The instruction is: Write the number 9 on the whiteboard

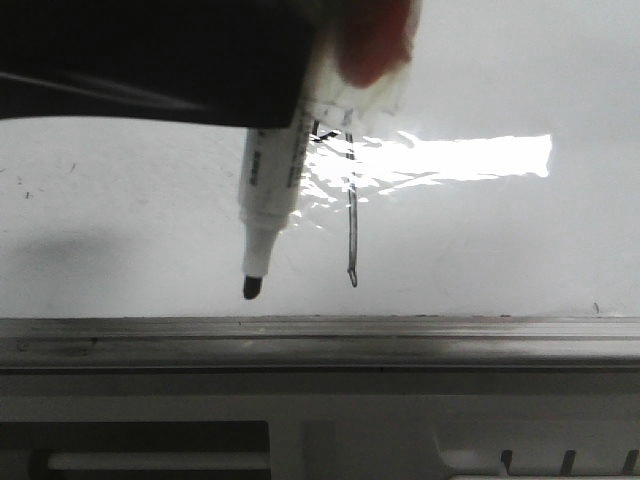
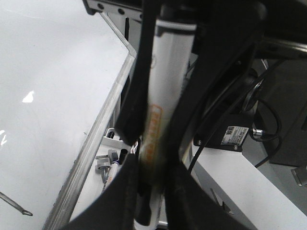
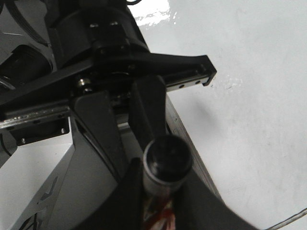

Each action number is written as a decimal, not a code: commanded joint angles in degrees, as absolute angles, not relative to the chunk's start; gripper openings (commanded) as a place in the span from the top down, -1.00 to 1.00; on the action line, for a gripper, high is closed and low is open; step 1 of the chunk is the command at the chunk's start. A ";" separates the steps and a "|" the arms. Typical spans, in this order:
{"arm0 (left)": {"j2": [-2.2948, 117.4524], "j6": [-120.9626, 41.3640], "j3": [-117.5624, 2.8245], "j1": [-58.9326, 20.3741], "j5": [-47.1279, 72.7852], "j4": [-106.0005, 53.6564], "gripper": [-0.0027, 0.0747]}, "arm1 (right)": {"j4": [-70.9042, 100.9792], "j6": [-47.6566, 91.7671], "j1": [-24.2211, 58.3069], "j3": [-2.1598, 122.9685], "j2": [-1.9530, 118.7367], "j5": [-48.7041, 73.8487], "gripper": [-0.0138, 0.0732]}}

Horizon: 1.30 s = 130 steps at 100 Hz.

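White and glossy, the whiteboard (image 1: 520, 240) already carries the number 9 (image 1: 351, 215), so the writing seems done. Beside it the marker (image 1: 268, 215), tip off the surface, sits clamped in one gripper (image 2: 152, 191); which arm, I cannot tell.

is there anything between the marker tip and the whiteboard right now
Nothing visible. In the front view the marker, gripped by the left tool, hangs tip-down in front of the bare whiteboard, just left of the number 9. Whether the tip touches the board cannot be told.
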<state>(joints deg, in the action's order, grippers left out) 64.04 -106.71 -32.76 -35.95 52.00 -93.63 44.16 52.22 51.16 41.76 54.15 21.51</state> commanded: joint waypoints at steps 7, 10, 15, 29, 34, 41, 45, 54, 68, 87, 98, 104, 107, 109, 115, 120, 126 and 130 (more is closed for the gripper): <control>63.36 -105.61 -34.34 -36.32 54.80 -98.22 0.98 | 46.13 53.48 51.22 43.83 53.66 18.35 0.84; 63.36 -105.61 -34.34 -36.32 54.80 -98.22 0.98 | 46.25 53.48 51.22 43.83 53.66 18.35 0.84; 63.36 -105.61 -34.34 -36.32 54.89 -98.22 0.98 | 46.49 53.48 51.22 43.83 53.66 18.35 0.84; 63.36 -105.61 -34.34 -36.32 54.89 -98.22 0.98 | 46.61 53.48 51.22 43.83 53.66 18.13 0.78; 63.36 -105.61 -34.34 -36.32 54.89 -98.22 0.98 | 46.61 53.48 51.22 43.83 53.66 18.13 0.65; 63.36 -105.61 -34.34 -36.32 54.89 -98.38 0.98 | 46.61 53.48 51.22 43.83 53.66 18.02 0.35; 63.36 -105.61 -34.34 -36.32 55.05 -98.38 0.98 | 46.61 53.48 51.22 43.83 53.66 17.92 0.17; 63.36 -105.61 -34.34 -36.32 55.04 -98.38 0.98 | 46.61 53.48 51.22 43.83 53.66 17.36 -0.23; 63.36 -105.61 -34.34 -36.32 55.04 -98.38 0.98 | 46.51 53.48 51.22 43.83 53.45 14.50 -0.42; 63.36 -105.61 -34.34 -36.21 55.04 -98.38 0.98 | 45.20 53.48 51.22 43.83 51.43 11.08 -0.42; 63.36 -105.61 -34.34 -35.78 55.04 -98.38 0.98 | 44.87 53.48 50.21 43.83 48.74 10.84 -0.42; 63.36 -105.61 -34.34 -35.01 55.04 -98.14 0.98 | 44.87 53.48 49.06 43.83 46.90 10.84 -0.42; 63.36 -105.61 -34.34 -34.66 55.04 -97.87 0.98 | 44.87 53.48 48.47 43.83 46.06 10.84 -0.42; 63.36 -105.61 -34.34 -34.36 55.07 -97.72 0.98 | 44.87 53.48 48.01 43.83 45.45 10.84 -0.42; 63.36 -105.61 -33.82 -33.49 55.18 -97.72 0.98 | 44.87 53.48 46.46 43.83 43.82 10.84 -0.42; 63.36 -105.61 -33.16 -32.74 55.34 -97.72 0.98 | 44.87 53.48 45.30 43.83 42.38 10.84 -0.42; 63.36 -105.61 -31.94 -32.01 55.78 -97.72 0.98 | 44.87 53.48 44.06 43.83 41.12 10.73 -0.41; 63.36 -105.61 -31.19 -31.27 55.93 -97.72 0.98 | 44.87 53.48 43.25 43.83 40.33 10.73 -0.39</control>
<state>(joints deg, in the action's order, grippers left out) 64.08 -106.13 -31.21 -32.23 52.89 -94.53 44.59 52.76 44.91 41.84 42.10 14.31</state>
